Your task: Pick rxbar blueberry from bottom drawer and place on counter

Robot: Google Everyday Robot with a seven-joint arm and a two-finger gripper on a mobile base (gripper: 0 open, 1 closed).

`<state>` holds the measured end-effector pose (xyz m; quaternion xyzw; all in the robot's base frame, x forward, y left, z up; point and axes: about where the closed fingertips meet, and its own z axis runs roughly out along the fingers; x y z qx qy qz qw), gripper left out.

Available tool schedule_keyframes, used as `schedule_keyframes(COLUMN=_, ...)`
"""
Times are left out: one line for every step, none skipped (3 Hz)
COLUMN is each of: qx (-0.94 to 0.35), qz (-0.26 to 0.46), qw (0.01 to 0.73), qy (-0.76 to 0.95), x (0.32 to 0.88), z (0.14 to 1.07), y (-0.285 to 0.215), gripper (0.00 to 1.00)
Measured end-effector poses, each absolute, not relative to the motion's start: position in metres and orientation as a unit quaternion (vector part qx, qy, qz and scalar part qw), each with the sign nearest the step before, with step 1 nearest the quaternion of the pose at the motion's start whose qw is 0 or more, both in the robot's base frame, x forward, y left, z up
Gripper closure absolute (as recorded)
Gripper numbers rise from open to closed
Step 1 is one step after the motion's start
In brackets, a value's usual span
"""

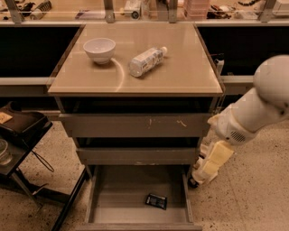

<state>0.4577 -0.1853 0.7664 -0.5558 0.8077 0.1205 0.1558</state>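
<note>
Speckled floor (253, 203), black side stand (22, 127) at left, cluttered ledge (63, 10) behind
</note>
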Motion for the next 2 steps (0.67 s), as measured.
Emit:
schedule_keyframes(qx=-0.541, qz=0.155, qw=0.153, qy=0.812, x=0.457, z=0.702, y=-0.168, gripper=0.00)
schedule_keyframes(qx=-0.541, qz=0.177, qw=0.152, qy=0.808, x=0.456, z=0.673, y=-0.157, gripper=0.00)
